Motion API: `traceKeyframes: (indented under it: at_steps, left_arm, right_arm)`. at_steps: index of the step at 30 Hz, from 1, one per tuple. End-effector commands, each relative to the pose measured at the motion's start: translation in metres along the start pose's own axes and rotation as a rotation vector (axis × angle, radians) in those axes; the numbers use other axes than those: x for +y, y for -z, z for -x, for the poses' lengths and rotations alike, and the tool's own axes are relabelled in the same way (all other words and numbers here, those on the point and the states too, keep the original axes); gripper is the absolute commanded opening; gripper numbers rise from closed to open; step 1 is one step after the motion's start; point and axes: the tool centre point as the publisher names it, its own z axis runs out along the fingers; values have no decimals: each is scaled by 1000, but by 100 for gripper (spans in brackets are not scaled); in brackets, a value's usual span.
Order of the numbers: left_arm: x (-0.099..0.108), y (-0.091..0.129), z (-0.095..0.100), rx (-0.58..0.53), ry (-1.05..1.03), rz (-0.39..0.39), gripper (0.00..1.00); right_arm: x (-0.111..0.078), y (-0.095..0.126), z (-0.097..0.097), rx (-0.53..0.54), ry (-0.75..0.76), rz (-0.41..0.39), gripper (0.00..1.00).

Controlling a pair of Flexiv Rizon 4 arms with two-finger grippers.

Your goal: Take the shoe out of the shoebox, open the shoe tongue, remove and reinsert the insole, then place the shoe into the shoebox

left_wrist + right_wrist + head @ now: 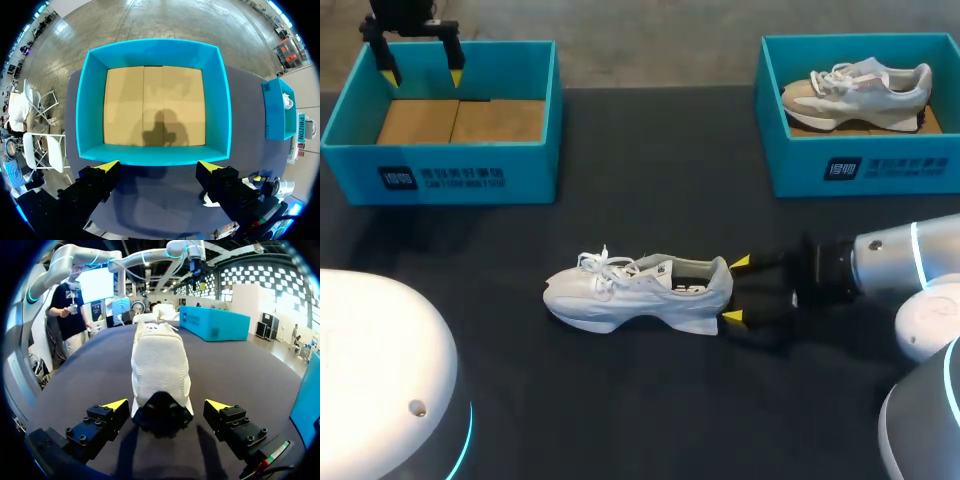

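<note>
Dark table (620, 220), two shoeboxes (440, 175) (860, 170), two shoes (630, 295) (860, 92)

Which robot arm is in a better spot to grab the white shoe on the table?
The right arm. The right gripper is open at the heel of the white shoe, a finger on each side. The left gripper hangs far off over the empty blue box.

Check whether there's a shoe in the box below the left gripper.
No, the box ahead of the left gripper shows only its bare cardboard floor, with no shoe inside.
</note>
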Motion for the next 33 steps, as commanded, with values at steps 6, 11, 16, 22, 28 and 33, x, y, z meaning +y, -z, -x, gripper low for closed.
traceKeyframes:
  at_steps: [6, 11, 16, 22, 28, 33]
  left_arm:
    - [0, 0, 0, 0, 0, 0, 100]
    - [0, 0, 0, 0, 0, 0, 100]
    - [0, 0, 0, 0, 0, 0, 100]
    - [0, 0, 0, 0, 0, 0, 100]
    - [0, 0, 0, 0, 0, 0, 100]
    - [0, 0, 0, 0, 0, 0, 100]
  right_arm:
    - [4, -15, -5, 1, 14, 6, 100]
    - [5, -21, -3, 7, 21, 4, 100]
    - [10, -30, -3, 17, 27, 17, 100]
    - [13, -39, -4, 32, 34, 25, 100]
    - [10, -45, -6, 42, 30, 33, 100]
    - [9, -48, -5, 45, 27, 40, 100]
